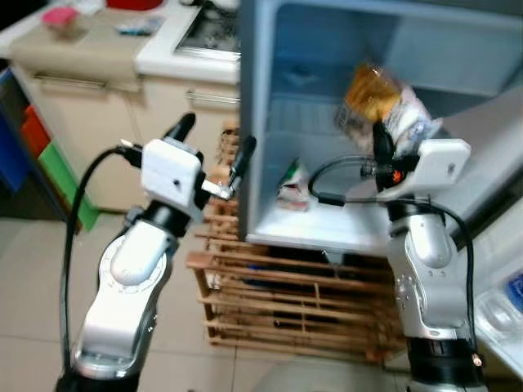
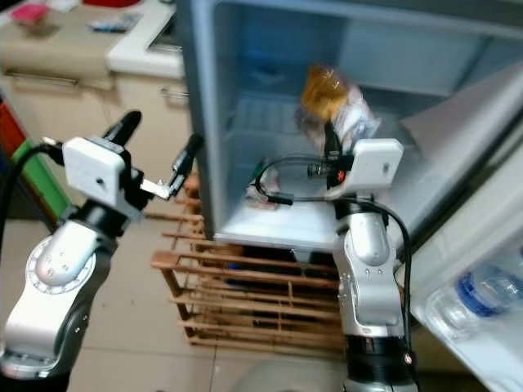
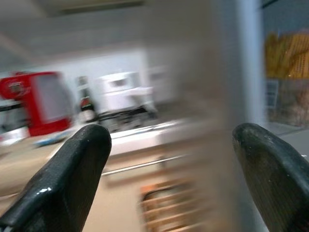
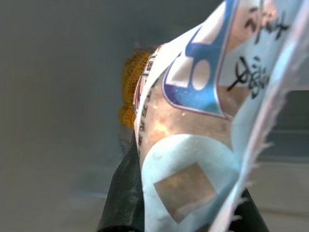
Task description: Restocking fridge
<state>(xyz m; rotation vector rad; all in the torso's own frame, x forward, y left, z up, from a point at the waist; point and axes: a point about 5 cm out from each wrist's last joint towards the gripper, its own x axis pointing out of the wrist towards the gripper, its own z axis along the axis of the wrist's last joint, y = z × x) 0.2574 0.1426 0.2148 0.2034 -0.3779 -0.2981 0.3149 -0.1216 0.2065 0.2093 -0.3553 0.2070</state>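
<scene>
Two grippers are raised before the open fridge. At about two o'clock, the right gripper reaches into the compartment, its fingers pinching a clear food bag with brownish contents and blue-and-white printing, held above the fridge floor. At about ten o'clock, the left gripper hovers just outside the fridge's side wall, fingers spread apart around nothing, above a wooden rack. A small packet lies on the fridge floor.
</scene>
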